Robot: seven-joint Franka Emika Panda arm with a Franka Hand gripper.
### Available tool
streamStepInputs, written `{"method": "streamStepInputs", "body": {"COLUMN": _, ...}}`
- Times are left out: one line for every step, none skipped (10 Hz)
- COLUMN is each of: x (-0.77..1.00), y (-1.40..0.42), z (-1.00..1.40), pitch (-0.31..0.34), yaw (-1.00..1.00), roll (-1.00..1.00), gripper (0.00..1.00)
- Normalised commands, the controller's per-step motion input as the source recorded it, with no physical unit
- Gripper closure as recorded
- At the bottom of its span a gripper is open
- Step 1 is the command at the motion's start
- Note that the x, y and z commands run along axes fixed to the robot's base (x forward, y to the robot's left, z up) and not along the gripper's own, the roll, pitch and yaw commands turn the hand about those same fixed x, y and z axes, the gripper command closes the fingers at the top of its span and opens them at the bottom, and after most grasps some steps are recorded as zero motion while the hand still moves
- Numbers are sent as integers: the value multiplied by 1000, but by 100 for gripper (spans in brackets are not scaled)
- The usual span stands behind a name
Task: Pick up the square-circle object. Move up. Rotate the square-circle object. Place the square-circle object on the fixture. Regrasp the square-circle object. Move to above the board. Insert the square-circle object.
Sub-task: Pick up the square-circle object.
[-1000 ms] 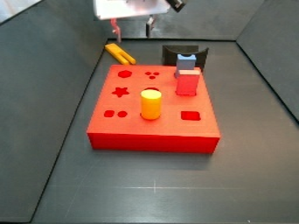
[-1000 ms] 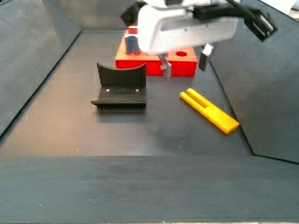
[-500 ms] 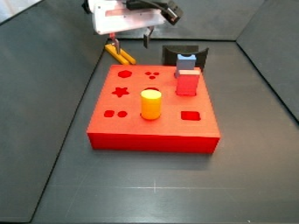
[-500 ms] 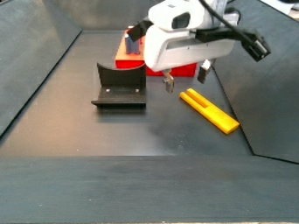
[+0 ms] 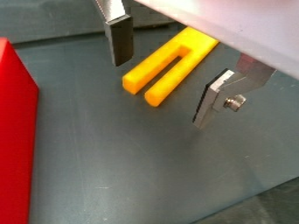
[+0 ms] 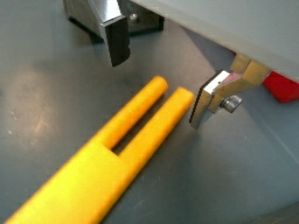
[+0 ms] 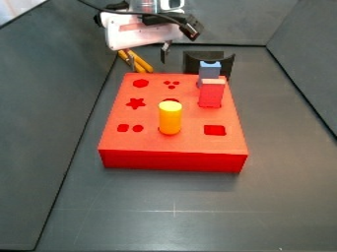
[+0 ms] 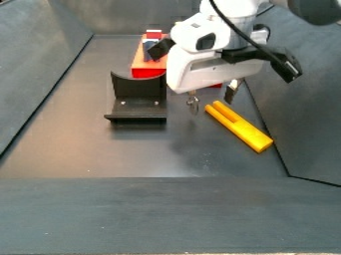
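Over the last second we see the gripper (image 8: 213, 104) come down from well above the floor to just over the peg (image 8: 238, 125), which lies flat on the dark floor beside the board (image 7: 172, 131) and has not shifted; we judge this the approach for the pick-up, with the grasp not yet made. In both wrist views the fingers (image 5: 118, 39) stand spread apart with nothing between them but the peg below: in a wrist view the slotted end of the peg (image 5: 170, 62) lies between the two plates, and in a wrist view one finger (image 6: 211, 96) sits just beside the peg's (image 6: 117, 153) forked tip. Whether the pads already reach down to the peg's sides or hang above it, we cannot tell. The fixture (image 8: 138, 98) stands empty, well apart from the peg, near the board's far edge in a side view. In a side view the peg lies in plain sight below the gripper, its full length showing; the wrist views cut off the peg's far end, and the board (image 5: 14, 131) shows only as a red edge
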Motion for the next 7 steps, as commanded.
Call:
{"method": "streamStepInputs", "body": {"x": 0, "y": 120, "z": -506, "pitch": -77, "yaw": 26, "roll": -319, "gripper": 0}}
{"method": "streamStepInputs", "body": {"x": -11, "y": 143, "z": -454, "pitch": -69, "yaw": 14, "roll": -251, "gripper": 0}}
{"method": "streamStepInputs", "body": {"x": -20, "y": 211, "z": -294, "pitch": -4, "yaw": 0, "roll": -124, "gripper": 0}}
{"method": "streamStepInputs", "body": {"x": 0, "y": 71, "z": -57, "pitch": 0, "yaw": 0, "roll": -70, "gripper": 0}}
{"method": "streamStepInputs", "body": {"x": 0, "y": 0, "z": 0, "pitch": -7, "yaw": 0, "roll": -26, "gripper": 0}}
{"method": "streamStepInputs", "body": {"x": 0, "y": 0, "z": 0, "pitch": 0, "yaw": 0, "roll": 0, "gripper": 0}}
{"method": "streamStepInputs", "body": {"x": 0, "y": 0, "z": 0, "pitch": 0, "yaw": 0, "roll": 0, "gripper": 100}}
